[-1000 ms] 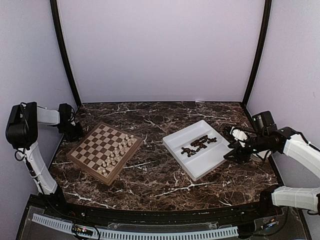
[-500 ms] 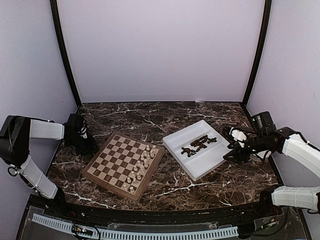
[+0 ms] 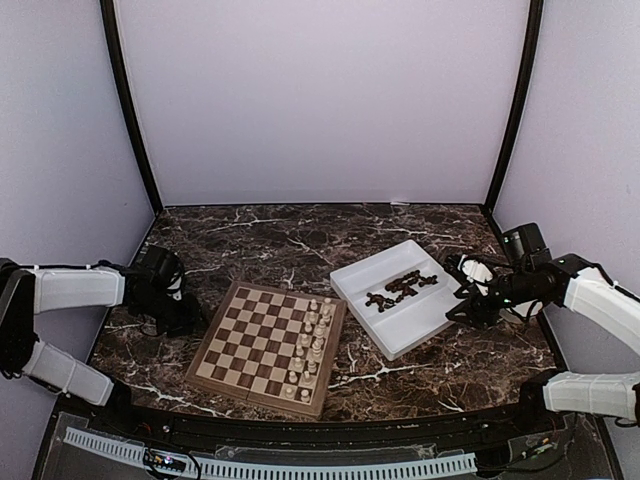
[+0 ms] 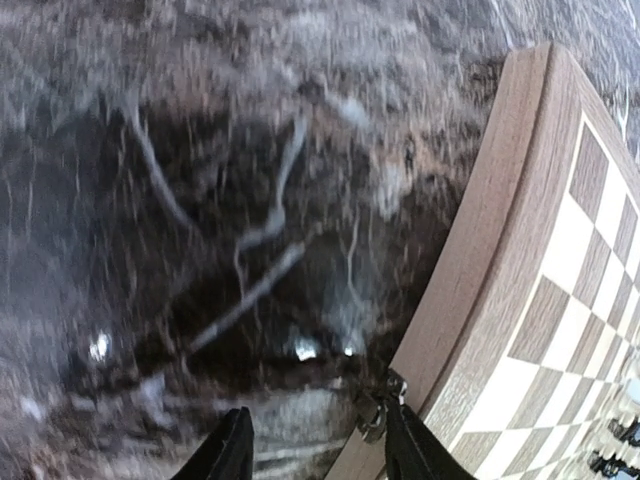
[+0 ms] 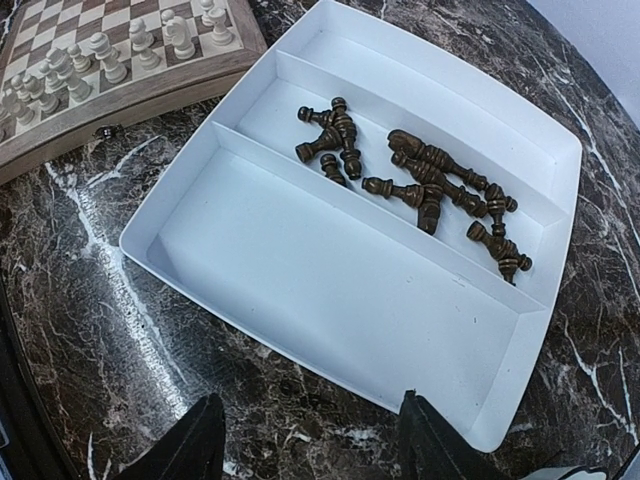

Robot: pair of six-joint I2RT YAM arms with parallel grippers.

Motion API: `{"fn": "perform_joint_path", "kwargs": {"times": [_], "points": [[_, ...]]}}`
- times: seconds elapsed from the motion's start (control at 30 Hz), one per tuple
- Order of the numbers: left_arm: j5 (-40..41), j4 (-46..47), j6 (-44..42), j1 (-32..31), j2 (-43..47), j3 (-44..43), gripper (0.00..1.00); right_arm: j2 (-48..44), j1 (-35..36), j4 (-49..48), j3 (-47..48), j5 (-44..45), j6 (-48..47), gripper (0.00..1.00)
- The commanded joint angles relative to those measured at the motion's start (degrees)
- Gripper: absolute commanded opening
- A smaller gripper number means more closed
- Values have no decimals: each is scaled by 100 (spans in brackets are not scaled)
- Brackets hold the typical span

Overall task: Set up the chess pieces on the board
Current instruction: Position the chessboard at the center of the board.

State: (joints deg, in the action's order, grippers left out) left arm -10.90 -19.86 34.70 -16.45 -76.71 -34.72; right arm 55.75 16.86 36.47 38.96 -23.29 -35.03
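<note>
step: board (image 3: 268,345) positioning, I judge; no dark piece is on it yet, so placing has not begun.
board pos: near-centre of the marble table (image 3: 300,235), turned at an angle, just left of the white tray (image 3: 425,318); its corner touches the tray in the top view.
L gripper (image 3: 178,305): at the board's left edge. In the wrist view one fingertip (image 4: 405,450) is touching the frame beside the metal clasp (image 4: 375,415); the other stands over bare table. Jaws are partly apart, nothing between them, so it looks like a push, not a grasp.
R gripper (image 3: 468,290): jaws partly open, holding nothing, at the tray's right side, low over the table.
dark chess pieces (image 5: 420,185): all lie on their sides in the tray's middle compartment. I count approx. 11-12; they overlap, so the exact no. I cannot tell.
cream pieces (image 3: 312,345): stand upright in two rows on the board's right side; approx. 16, too small to count exactly.
tray: 1, with 3 long compartments; the outer two hold nothing.
boards: 1. arms: 2.
next move (my guess): R gripper must go over the middle compartment and pinch one single dark piece. They lie tangled, so narrow jaws and an outlying piece are needed. Then stand it upright on the board's free left side.
</note>
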Motion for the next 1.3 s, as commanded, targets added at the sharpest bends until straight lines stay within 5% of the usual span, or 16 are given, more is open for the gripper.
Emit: {"fn": "perform_joint_path", "kwargs": {"times": [0.0,0.3,0.8,1.07,1.27], "points": [[-46,-594,422,-283,518,292,48,-4,43,-8,88,-9,18,60],[-110,-799,800,-1074,737,560,49,-46,45,53,-91,464,-229,60],[271,-767,1118,-2612,-128,-94,48,219,46,11,4,766,-195,60],[1656,-1867,203,-2463,117,-1409,51,863,54,-99,704,701,112,51],[1473,-892,-1569,-2283,-270,-2681,54,1862,112,-275,1475,919,118,41]]}}
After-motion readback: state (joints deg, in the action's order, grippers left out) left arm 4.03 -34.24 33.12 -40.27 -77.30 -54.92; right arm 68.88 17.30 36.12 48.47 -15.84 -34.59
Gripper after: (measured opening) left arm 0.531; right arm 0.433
